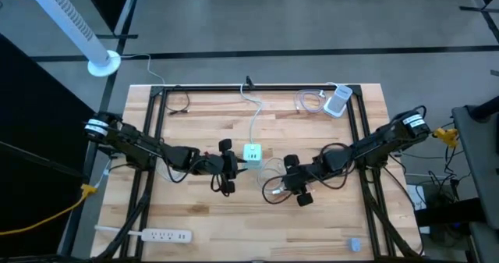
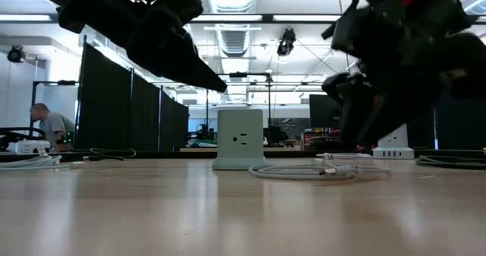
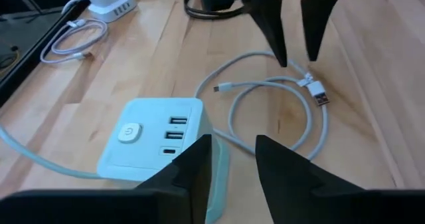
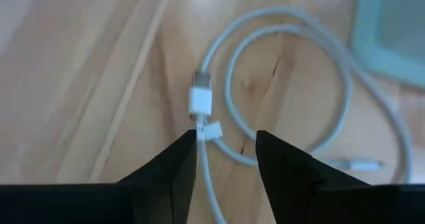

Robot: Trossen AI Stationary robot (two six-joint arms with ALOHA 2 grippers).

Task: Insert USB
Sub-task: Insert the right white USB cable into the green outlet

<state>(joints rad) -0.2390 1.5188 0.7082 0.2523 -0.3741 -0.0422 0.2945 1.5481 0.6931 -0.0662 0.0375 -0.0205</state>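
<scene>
A pale green power cube (image 1: pixel 252 154) stands near the table's middle, with its USB ports (image 3: pixel 176 127) on top and its white cord running toward the far edge. Right of it a white USB cable (image 1: pixel 273 183) lies coiled, and its USB-A plug (image 4: pixel 201 94) rests flat on the wood. My left gripper (image 3: pixel 232 164) is mostly shut and hovers just left of and above the cube, one finger over the cube's edge. My right gripper (image 4: pixel 226 151) is open above the cable. Its fingers stand on either side of the cable just behind the plug, clear of it.
A white power strip (image 1: pixel 152 234) lies at the near left. A white charger with a coiled cable (image 1: pixel 335 101) sits at the far right, and a black cable (image 1: pixel 179 103) at the far left. Black frame rails (image 1: pixel 257 87) border the table. Bare wood lies toward the near edge.
</scene>
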